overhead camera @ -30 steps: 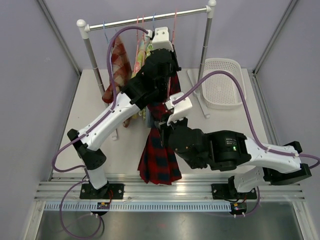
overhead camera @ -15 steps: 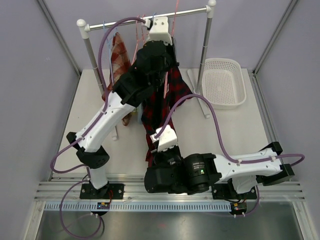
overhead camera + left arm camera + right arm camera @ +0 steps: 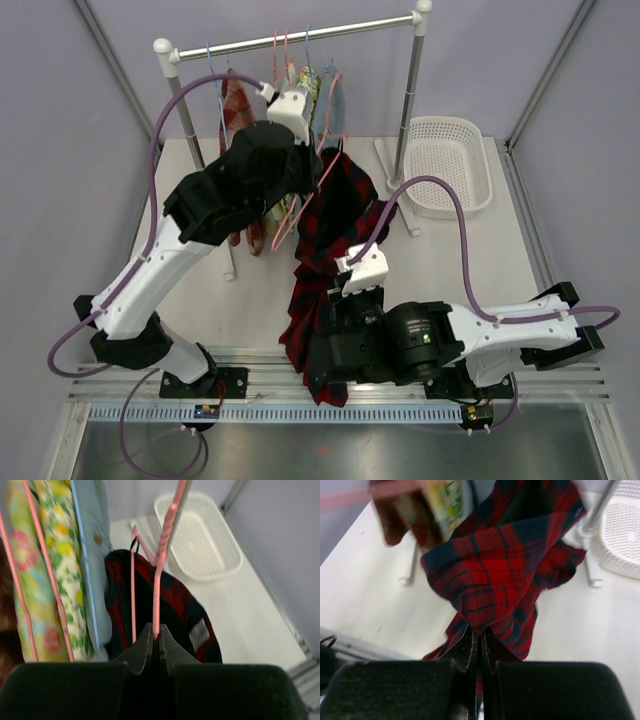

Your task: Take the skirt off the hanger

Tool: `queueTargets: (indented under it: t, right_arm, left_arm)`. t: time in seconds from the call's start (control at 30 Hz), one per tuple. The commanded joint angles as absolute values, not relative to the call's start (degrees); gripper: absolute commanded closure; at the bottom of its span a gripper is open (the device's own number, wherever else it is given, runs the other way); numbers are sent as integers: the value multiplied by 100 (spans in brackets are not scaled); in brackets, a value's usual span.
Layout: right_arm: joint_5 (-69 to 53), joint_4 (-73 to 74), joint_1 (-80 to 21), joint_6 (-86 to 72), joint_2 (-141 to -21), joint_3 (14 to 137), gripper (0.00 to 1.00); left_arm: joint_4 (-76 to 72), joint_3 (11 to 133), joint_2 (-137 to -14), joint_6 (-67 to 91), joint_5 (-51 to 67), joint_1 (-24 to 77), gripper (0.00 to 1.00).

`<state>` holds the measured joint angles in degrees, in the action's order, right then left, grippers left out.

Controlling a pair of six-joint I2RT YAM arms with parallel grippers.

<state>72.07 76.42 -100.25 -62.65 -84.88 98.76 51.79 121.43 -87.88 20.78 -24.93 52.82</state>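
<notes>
The red and navy plaid skirt (image 3: 340, 205) hangs from the far end of a pink wire hanger (image 3: 325, 175), and its lower part trails down to the table's near edge. My left gripper (image 3: 312, 135) is shut on the hanger's rod (image 3: 155, 595), well in front of the rack rail. In the left wrist view the skirt (image 3: 175, 600) bunches beyond the left gripper (image 3: 155, 630). My right gripper (image 3: 348, 262) is shut on a fold of the skirt (image 3: 505, 555), pinched between the tips of the right gripper (image 3: 479, 630).
The rack rail (image 3: 300, 38) carries other hangers with a brown check garment (image 3: 238, 105), a floral one (image 3: 60, 555) and a light blue one (image 3: 92, 540). A white basket (image 3: 445, 165) stands at the back right beside the rack's right post (image 3: 410, 100).
My left arm has swung away from the rail with the pink hanger. My right gripper has pulled the skirt toward the near edge, then shifted slightly right; the skirt now drapes lower.
</notes>
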Motion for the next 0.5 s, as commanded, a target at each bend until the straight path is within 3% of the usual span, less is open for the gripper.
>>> queueTargets:
  t: [0.0, 0.13, 0.23, 0.33, 0.47]
  right_arm:
    - [7919, 7334, -9538, -5194, -7832, 9908, 100]
    - [7368, 4231, -8493, -2554, -6649, 8669, 100]
    - [6726, 2800, -7526, -1399, -5901, 7683, 100]
    - [6513, 2907, -6866, -1231, -5862, 7453, 100]
    - [6530, 3611, -6417, -1475, -6134, 7523, 100]
  left_arm:
    - [6132, 11429, -8071, 3038, -1689, 5458, 100]
    - [6197, 10961, -7437, 3664, -715, 5721, 100]
    - [5950, 11055, -6953, 3946, -211, 6037, 100]
    - [6362, 11259, -6672, 4139, -465, 6205, 100]
    - [5953, 10078, -5865, 4359, 233, 6240, 100]
